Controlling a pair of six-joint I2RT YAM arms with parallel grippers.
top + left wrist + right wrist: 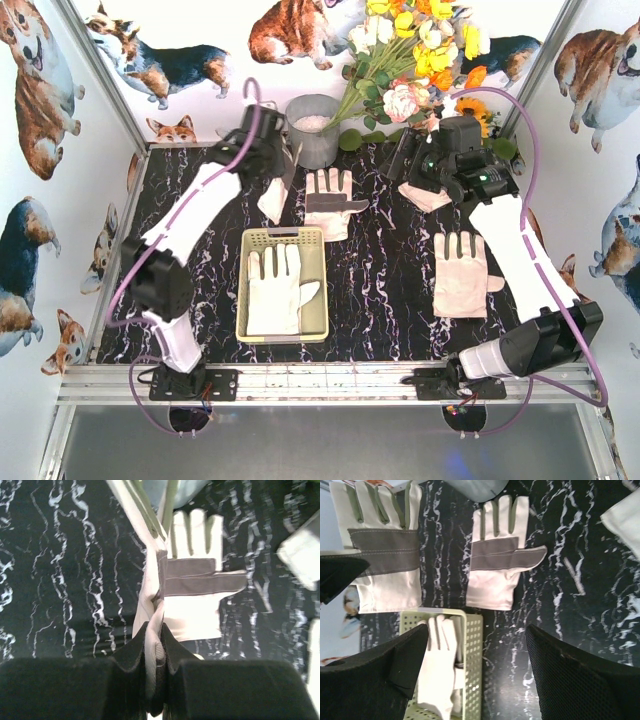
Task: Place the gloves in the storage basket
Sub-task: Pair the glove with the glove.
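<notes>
Left hand tight on dangling glove; right hand agape; second glove lengthwise in basket, fingers rearward.

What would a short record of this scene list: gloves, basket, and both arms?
storage basket: one stored glove inside
left end effector: shut on a hanging glove
right end effector: open, empty
loose on table: middle glove, far-right glove, near-right glove
at the back: grey bucket, flowers
</notes>
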